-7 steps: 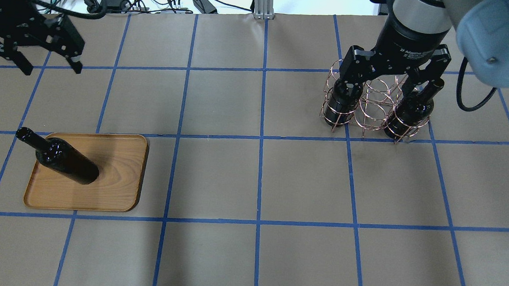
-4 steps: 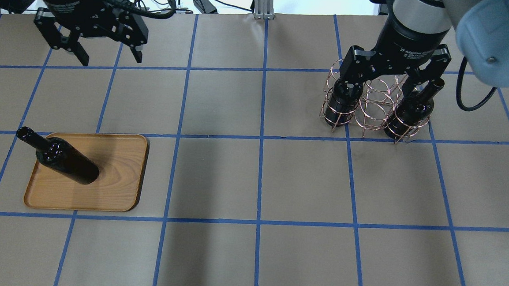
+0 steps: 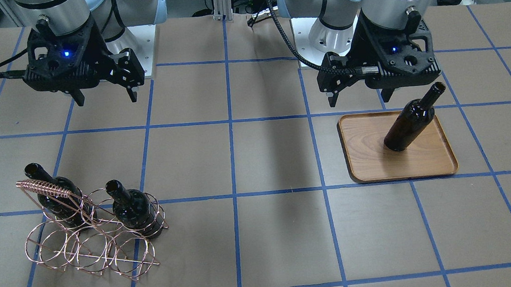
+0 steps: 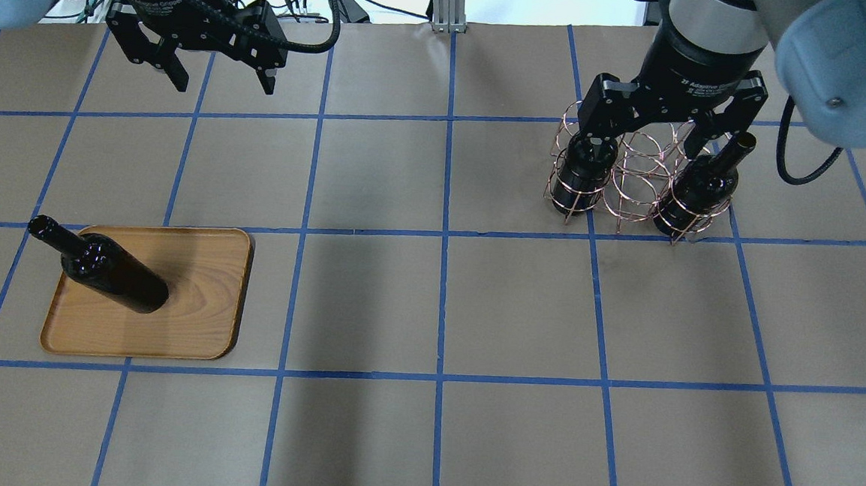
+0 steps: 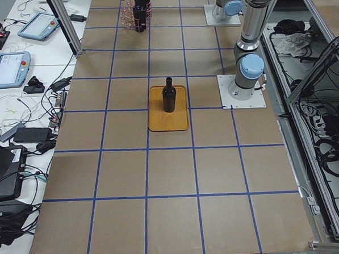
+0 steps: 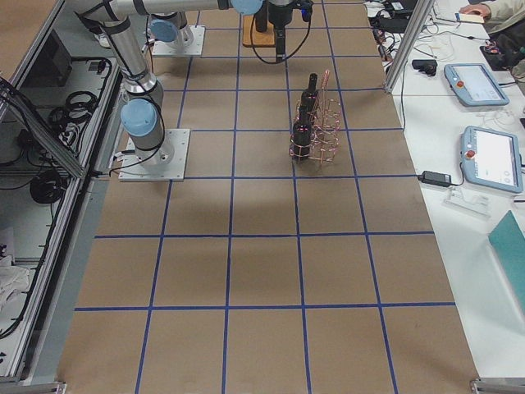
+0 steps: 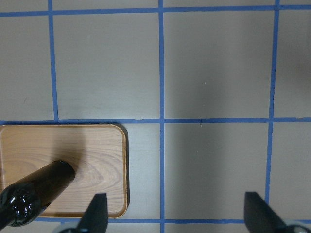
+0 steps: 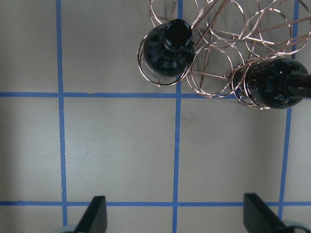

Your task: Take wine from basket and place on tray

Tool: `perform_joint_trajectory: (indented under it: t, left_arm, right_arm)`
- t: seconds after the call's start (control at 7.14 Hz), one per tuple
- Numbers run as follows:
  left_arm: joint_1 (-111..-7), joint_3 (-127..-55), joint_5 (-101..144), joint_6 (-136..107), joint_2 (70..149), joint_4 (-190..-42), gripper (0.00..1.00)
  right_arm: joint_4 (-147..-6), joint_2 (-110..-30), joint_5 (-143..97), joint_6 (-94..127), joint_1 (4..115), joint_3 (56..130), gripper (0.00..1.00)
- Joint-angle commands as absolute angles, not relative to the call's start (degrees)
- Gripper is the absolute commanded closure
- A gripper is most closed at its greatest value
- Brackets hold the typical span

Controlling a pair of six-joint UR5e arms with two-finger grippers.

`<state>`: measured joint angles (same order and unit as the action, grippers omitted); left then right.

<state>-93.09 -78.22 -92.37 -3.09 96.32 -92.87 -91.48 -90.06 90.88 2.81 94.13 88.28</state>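
Observation:
One dark wine bottle [image 4: 115, 276] stands upright on the wooden tray [image 4: 197, 296] at the near left; it also shows in the front view [image 3: 408, 123] and the left wrist view [image 7: 34, 194]. Two more bottles [image 4: 584, 173] [image 4: 695, 191] stand in the copper wire basket [image 4: 635, 188] at the far right. My right gripper [image 4: 646, 136] is open and empty, high above the basket; the right wrist view shows both bottles [image 8: 167, 53] [image 8: 274, 87] below. My left gripper [image 4: 225, 80] is open and empty, high over the far left of the table, beyond the tray.
Blue tape lines grid the brown table. An aluminium post [image 4: 448, 3] and cables lie past the far edge. The arm bases [image 3: 135, 38] stand on the robot's side. Teach pendants [image 6: 492, 156] lie on a side table.
My left gripper has swung from the far left edge rightward along the table's far side, still open. The right gripper has barely moved. The bottles, basket and tray have stayed put.

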Motion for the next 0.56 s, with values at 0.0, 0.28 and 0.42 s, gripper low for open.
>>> perform_joint_trajectory:
  t: [0.0, 0.28, 0.42]
  left_arm:
    - [-93.16, -78.31, -92.28, -2.9, 96.33, -92.72, 0.0]
    - [-93.43, -78.4, -92.37, -2.9, 96.33, -92.81, 0.0]
    - [-93.43, -78.4, -92.37, -2.9, 96.33, -92.81, 0.0]
  right_arm:
    - [-96.51, -89.74, 90.97, 2.55, 94.13, 88.24, 0.0]
    - [-95.63, -89.74, 90.97, 2.55, 94.13, 88.24, 0.0]
    - [-93.97, -89.74, 90.88, 2.72, 94.13, 88.24, 0.0]
